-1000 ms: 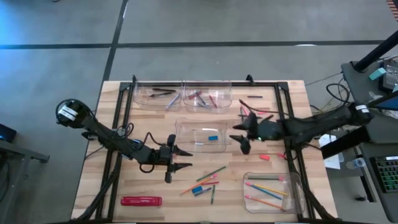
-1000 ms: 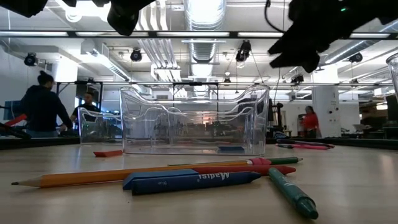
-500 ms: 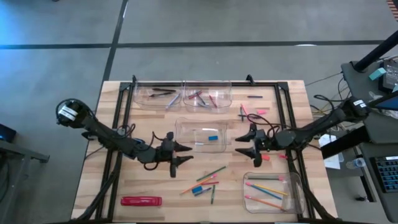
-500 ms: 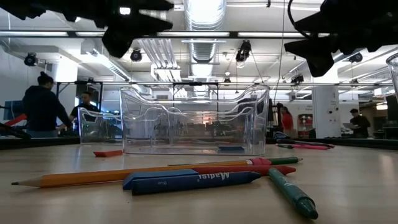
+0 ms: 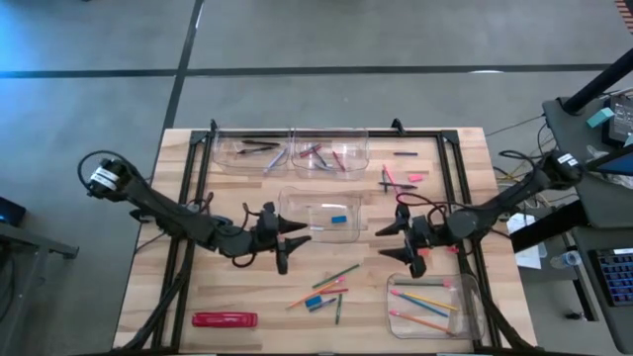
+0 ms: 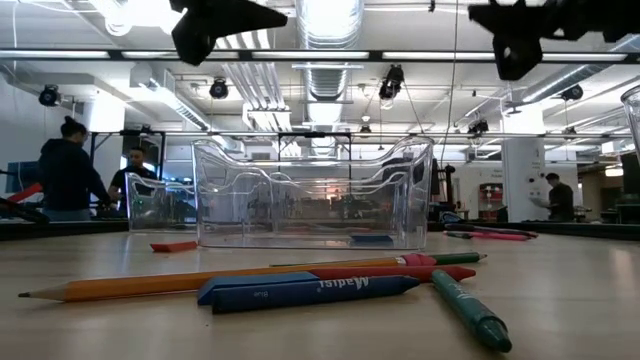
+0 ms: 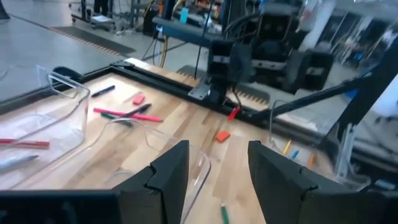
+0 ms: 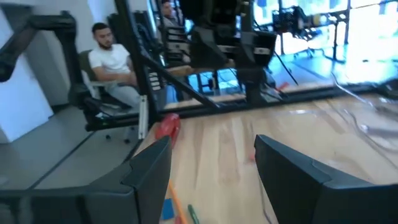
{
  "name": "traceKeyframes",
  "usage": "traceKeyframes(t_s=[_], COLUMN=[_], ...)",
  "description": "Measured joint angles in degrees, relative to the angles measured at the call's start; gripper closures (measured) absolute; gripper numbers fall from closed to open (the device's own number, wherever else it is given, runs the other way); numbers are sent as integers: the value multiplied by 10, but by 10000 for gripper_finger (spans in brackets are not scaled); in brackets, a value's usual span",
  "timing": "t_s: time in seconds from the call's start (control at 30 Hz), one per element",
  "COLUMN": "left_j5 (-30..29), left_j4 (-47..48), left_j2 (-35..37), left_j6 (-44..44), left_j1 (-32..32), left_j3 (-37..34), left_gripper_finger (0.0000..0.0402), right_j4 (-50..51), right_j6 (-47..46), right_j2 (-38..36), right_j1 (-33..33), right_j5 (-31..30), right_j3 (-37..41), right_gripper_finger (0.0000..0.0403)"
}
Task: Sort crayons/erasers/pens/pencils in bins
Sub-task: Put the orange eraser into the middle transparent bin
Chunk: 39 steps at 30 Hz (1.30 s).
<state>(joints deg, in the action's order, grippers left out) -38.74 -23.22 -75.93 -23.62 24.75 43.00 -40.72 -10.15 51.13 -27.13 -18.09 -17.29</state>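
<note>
My left gripper [image 5: 292, 244] is open and empty above the table, just left of the middle clear bin [image 5: 318, 220], which holds a blue eraser [image 5: 339, 219]. My right gripper [image 5: 399, 245] is open and empty, right of that bin, near a pink eraser [image 5: 421, 250]. Loose pencils and crayons [image 5: 321, 290] lie on the table near the front. Two bins at the far edge hold pens [image 5: 255, 147] and crayons [image 5: 321, 155]. The near-right bin [image 5: 433, 305] holds pencils. In the wrist views both grippers [image 7: 214, 180] [image 8: 214, 174] show a wide gap.
A long red flat pack [image 5: 225, 319] lies near the front left corner. Pens and a pink stick [image 5: 388, 180], a pink eraser [image 5: 415, 178] and a dark pen [image 5: 404, 154] lie at the far right. A black frame [image 5: 198, 178] borders the table. A seated person [image 8: 112, 62] shows beyond it.
My right gripper has gone toward the table's near edge, from beside the middle bin's right end to near the pink eraser. My left gripper has gone a little toward the far edge and the middle bin. Both stay open and empty.
</note>
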Motion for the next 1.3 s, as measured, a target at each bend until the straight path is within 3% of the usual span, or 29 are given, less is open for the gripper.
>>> traceKeyframes(t_s=[0.2,0.8,1.3], left_j5=[0,59,82], left_j4=[133,135,157], left_j2=[-1,-1,-1], left_j6=[4,43,25], left_j1=[0,1,1], left_j3=[76,72,63], left_gripper_finger=[252,255,389], right_j4=[2,0,1], right_j6=[36,44,42], right_j2=[0,0,1], right_j1=[-30,-36,-36], right_j5=[0,0,0], right_j3=[-19,-28,-28], right_gripper_finger=[184,184,184])
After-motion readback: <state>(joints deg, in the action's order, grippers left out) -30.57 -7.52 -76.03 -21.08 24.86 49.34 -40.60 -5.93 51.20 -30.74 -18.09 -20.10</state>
